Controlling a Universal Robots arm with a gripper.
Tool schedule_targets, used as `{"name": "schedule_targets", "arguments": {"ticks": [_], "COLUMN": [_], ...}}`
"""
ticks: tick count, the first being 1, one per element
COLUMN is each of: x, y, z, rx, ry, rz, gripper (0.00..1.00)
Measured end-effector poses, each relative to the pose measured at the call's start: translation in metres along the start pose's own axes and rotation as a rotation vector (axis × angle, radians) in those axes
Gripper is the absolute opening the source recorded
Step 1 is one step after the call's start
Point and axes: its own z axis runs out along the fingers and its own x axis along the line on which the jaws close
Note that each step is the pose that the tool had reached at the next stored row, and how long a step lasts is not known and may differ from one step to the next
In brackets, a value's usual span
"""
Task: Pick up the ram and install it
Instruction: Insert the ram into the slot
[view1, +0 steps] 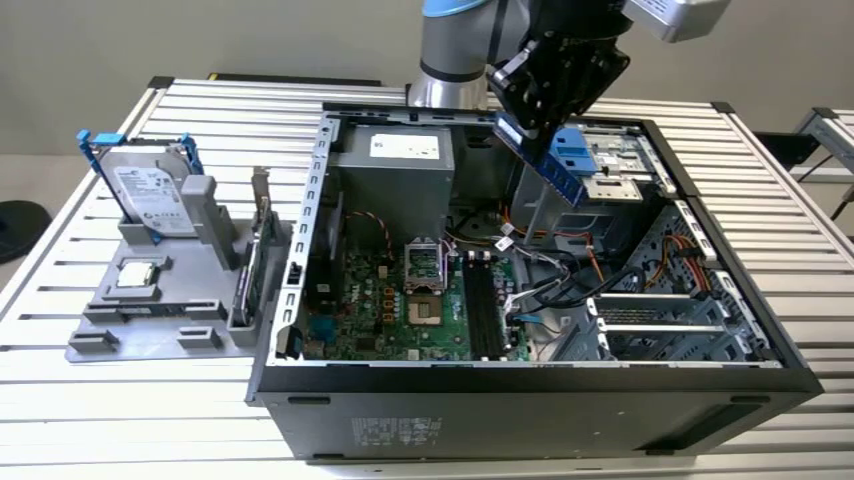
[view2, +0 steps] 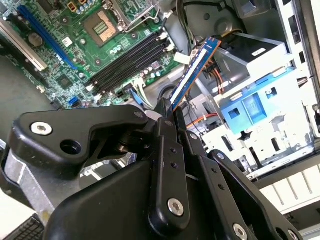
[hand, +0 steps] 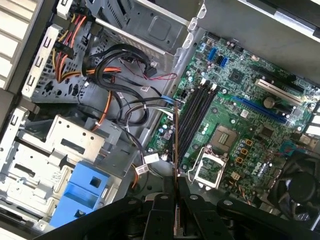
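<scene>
Nearest, inside the open case (view1: 534, 420) on the desk (view1: 80, 420): black memory slots (view1: 483, 310) on the motherboard, looking vacant in the first wrist view, so installing not yet done. Farther back and higher, over the case's far right beside the blue drive bracket (view1: 574, 145): pickup done, with the ram (view1: 541, 160) tilted, clear of the board, clamped near its middle by the pincer (view1: 523, 118), closed firmly on it.

My arm (view1: 447, 55) is a silver-grey tube with a blue cap, and my jaws are chunky black links with silver screws (view2: 175, 206).
</scene>
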Motion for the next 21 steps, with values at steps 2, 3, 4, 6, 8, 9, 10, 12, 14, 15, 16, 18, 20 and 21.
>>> {"name": "schedule_targets", "arguments": {"ticks": [2, 3, 4, 6, 8, 9, 10, 12, 14, 15, 16, 18, 20, 21], "x": [0.0, 0.0, 0.0, 0.0, 0.0, 0.0, 0.0, 0.0, 0.0, 0.0, 0.0, 0.0, 0.0, 0.0], "y": [0.0, 0.0, 0.0, 0.0, 0.0, 0.0, 0.0, 0.0, 0.0, 0.0, 0.0, 0.0, 0.0, 0.0], "z": [0.0, 0.0, 0.0, 0.0, 0.0001, 0.0001, 0.0001, 0.0001, 0.0001, 0.0001, 0.0001, 0.0001, 0.0001, 0.0001], "rx": [-0.0001, -0.0001, -0.0002, -0.0002, -0.0003, -0.0004, -0.0004, -0.0005, -0.0006, -0.0006, -0.0007, -0.0008, -0.0009, -0.0009], "ry": [0.0003, 0.0004, 0.0006, 0.0008, 0.0011, 0.0012, 0.0013, 0.0016, 0.0018, 0.0019, 0.002, 0.0023, 0.0026, 0.0027], "rz": [0.013, 0.021, 0.028, 0.042, 0.055, 0.061, 0.068, 0.081, 0.095, 0.101, 0.108, 0.122, 0.137, 0.144], "gripper": [0.0, 0.0, 0.0, 0.0, 0.0, 0.0, 0.0, 0.0, 0.0, 0.0, 0.0, 0.0, 0.0, 0.0]}}
